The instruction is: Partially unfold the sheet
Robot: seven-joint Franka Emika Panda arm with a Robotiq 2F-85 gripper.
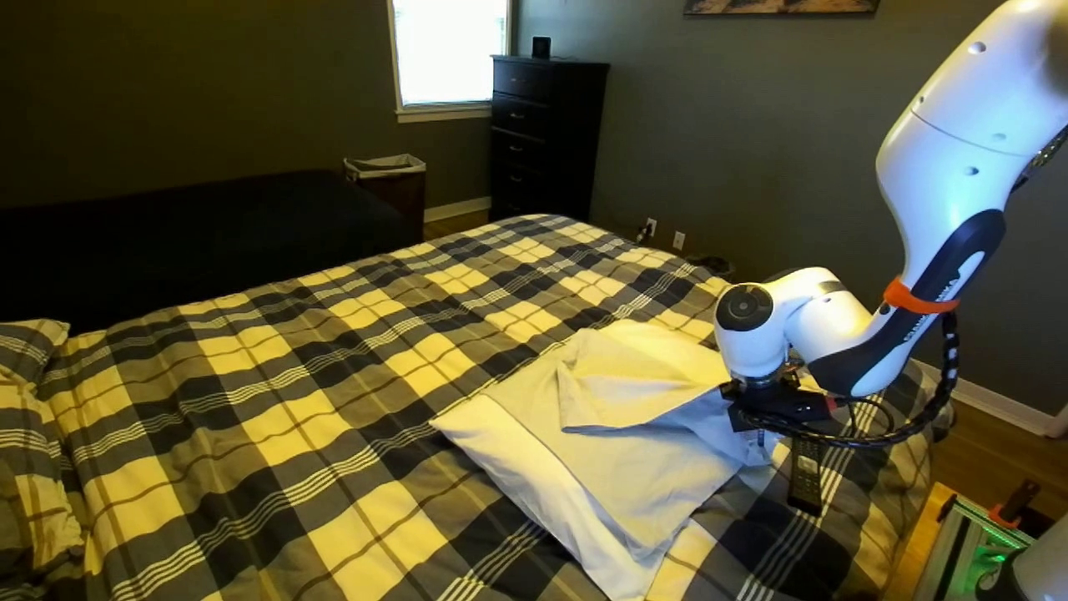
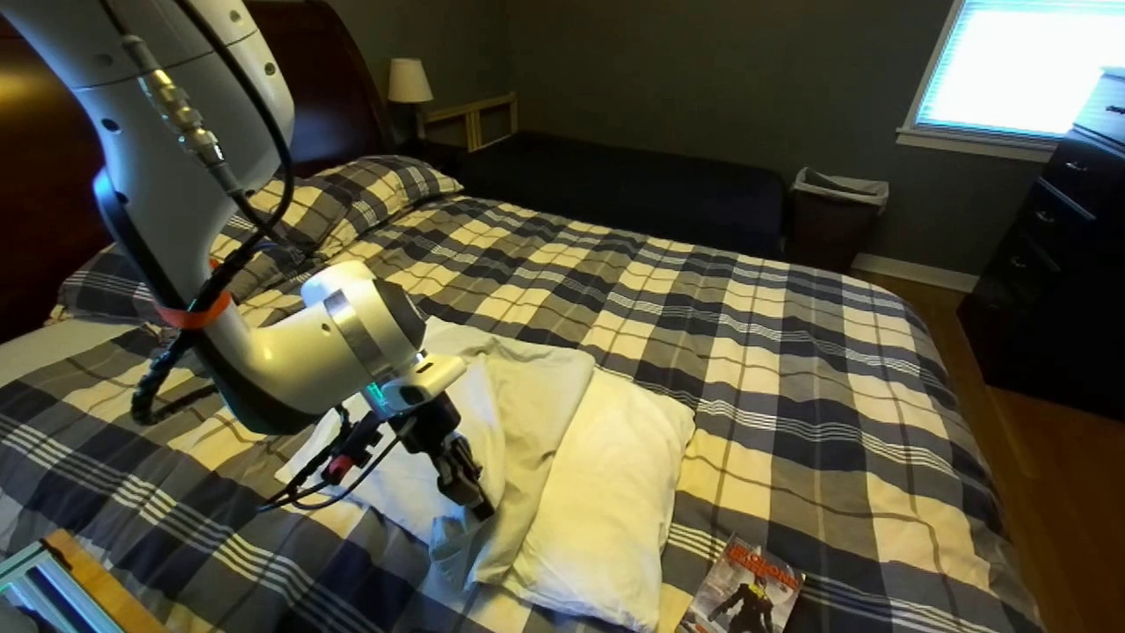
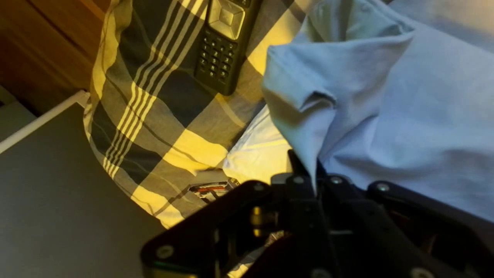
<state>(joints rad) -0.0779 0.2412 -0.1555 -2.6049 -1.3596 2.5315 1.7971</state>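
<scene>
Your gripper pinches a thin fold of the sheet; pull too fast and that small bite could slip, letting it fall back.

Both exterior views overlook bed; wrist view close above sheet.

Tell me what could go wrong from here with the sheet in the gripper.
The gripper pinches only a narrow fold of the sheet, so it might slip free in a pull. The remote lies near the sheet on the bedspread; a swing that way could cover or shove it. The sheet is creased near the grip, so its layers may bunch up instead of opening.
</scene>
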